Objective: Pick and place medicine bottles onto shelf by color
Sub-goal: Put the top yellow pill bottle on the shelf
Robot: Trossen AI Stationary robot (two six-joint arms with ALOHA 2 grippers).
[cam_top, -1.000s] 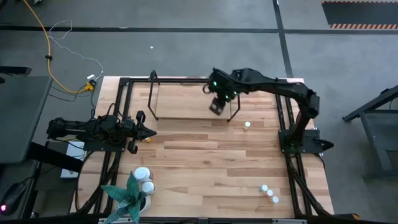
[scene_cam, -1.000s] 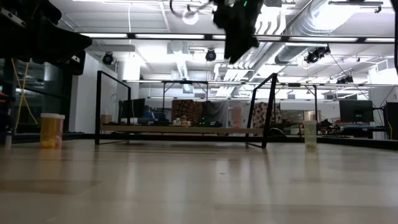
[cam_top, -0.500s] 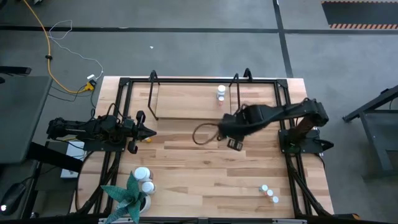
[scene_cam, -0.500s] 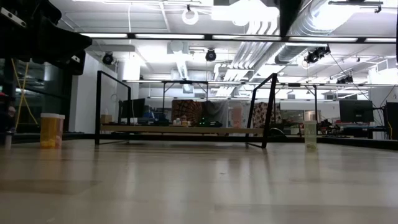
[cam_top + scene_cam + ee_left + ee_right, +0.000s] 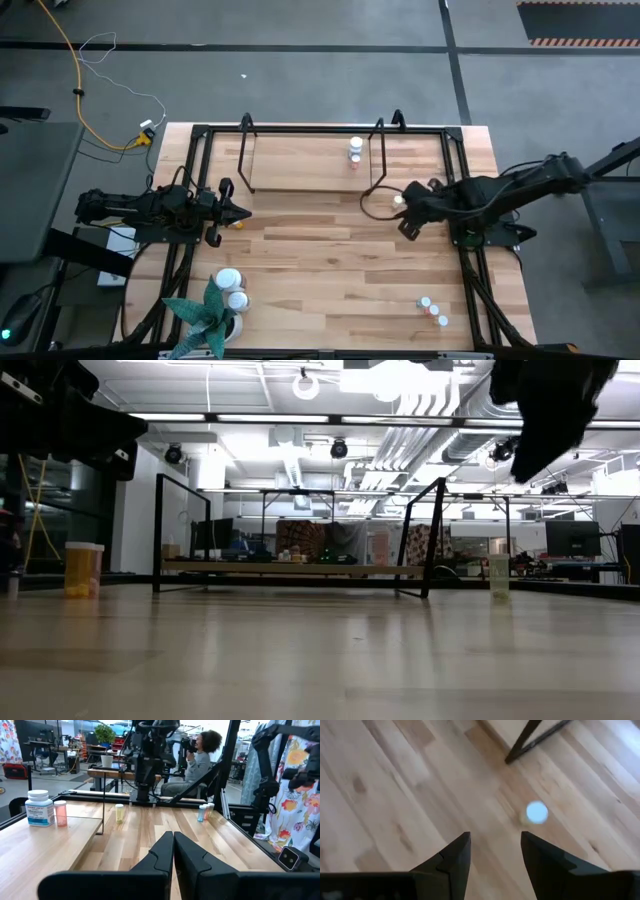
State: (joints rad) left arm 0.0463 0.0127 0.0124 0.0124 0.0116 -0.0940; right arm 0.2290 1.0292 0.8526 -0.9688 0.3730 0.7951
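Observation:
The shelf stands at the table's far side and bears a white bottle and an orange one, both upright. My right gripper hangs open above the table, tipped down, just short of a small white-capped bottle standing to the right of the shelf. My left gripper is shut and level at the table's left, beside an orange bottle. Three small bottles stand near the front right corner.
Two larger white bottles and a green spiky plant stand at the front left. The shelf's black leg stands close beyond the white-capped bottle. A person sits beyond the table. Bare wood lies in the table's middle.
My right gripper has left the shelf's right end, swung toward the table's near edge and then toward its right edge, sinking and rolling as it went. It now hangs by the white-capped bottle. The two bottles on the shelf, hidden under the arm before, now show.

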